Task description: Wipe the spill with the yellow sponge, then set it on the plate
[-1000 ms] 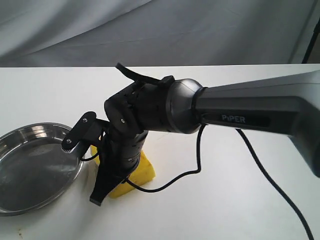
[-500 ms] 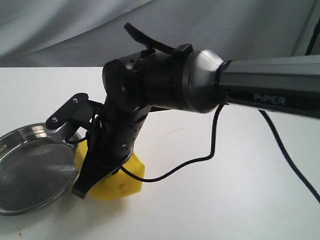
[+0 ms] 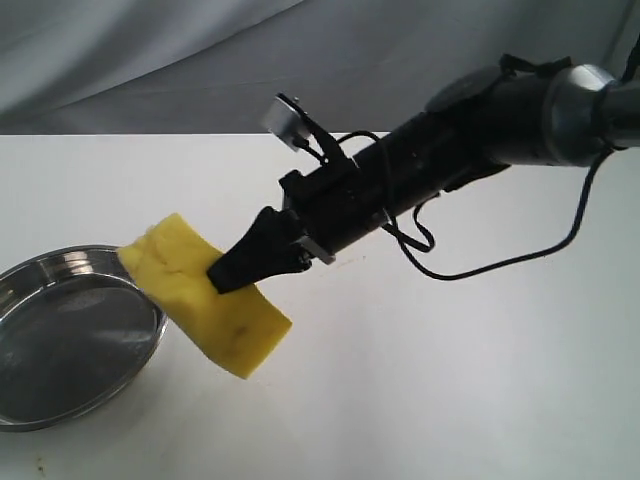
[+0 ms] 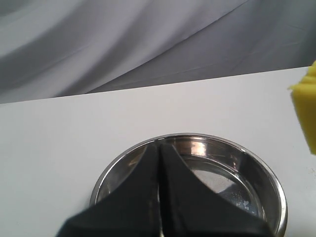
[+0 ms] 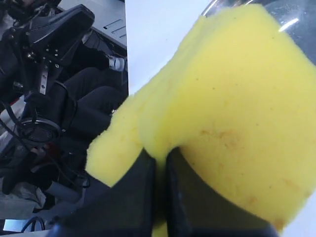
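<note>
My right gripper [image 3: 228, 272] is shut on the yellow sponge [image 3: 205, 295] and holds it tilted in the air, its upper corner just over the right rim of the steel plate [image 3: 20, 270]. In the right wrist view the sponge [image 5: 237, 98] bulges out around the gripper [image 5: 160, 159], which pinches it, and part of the plate [image 5: 296, 15] shows behind. In the left wrist view my left gripper [image 4: 159, 148] is shut on nothing in front of the plate [image 4: 276, 197], and a corner of the sponge [image 4: 305, 111] shows at the edge. No spill shows in any view.
A black cable [image 3: 480, 265] loops under the right arm above the white table [image 3: 450, 390]. A grey cloth [image 3: 150, 60] hangs behind. In the right wrist view the table edge drops off to dark equipment [image 5: 49, 74].
The right arm has lifted the sponge off the table and swung back, turning its wrist; the sponge now hangs tilted beside the plate's rim instead of pressing on the table.
</note>
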Action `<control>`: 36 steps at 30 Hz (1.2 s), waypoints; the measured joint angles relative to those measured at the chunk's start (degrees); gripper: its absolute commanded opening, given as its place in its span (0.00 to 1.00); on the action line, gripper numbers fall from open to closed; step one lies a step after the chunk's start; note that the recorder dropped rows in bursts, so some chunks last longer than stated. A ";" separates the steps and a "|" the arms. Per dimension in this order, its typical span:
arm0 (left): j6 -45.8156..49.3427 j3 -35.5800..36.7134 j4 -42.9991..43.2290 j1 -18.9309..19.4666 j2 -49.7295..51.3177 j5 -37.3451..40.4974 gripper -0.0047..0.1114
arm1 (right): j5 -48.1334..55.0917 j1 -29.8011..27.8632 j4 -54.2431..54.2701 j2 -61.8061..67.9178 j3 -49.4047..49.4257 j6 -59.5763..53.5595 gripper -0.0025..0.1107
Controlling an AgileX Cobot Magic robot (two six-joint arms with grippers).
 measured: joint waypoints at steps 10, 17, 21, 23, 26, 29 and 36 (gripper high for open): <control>0.00 0.00 0.00 0.00 0.00 0.00 0.04 | -2.34 -1.40 3.76 2.54 7.71 -8.04 0.02; 0.00 0.00 0.00 0.00 0.00 0.00 0.04 | 0.12 -0.67 11.52 11.27 7.84 -11.04 0.02; 0.00 0.00 0.00 0.00 0.00 0.00 0.04 | 1.08 -0.67 12.45 14.61 7.84 -11.28 0.02; 0.00 0.00 0.00 0.00 0.00 0.00 0.04 | 1.61 -0.67 12.56 15.38 7.84 -11.27 0.02; 0.00 0.00 0.00 0.00 0.00 0.00 0.04 | 0.50 -0.67 11.71 15.50 7.84 -11.17 0.02; 0.00 0.00 0.00 0.00 0.00 0.00 0.04 | -2.14 -0.67 9.53 15.29 7.84 -9.40 0.02; 0.00 0.00 0.00 0.00 0.00 0.00 0.04 | -7.47 -1.19 5.83 14.54 7.84 -2.83 0.02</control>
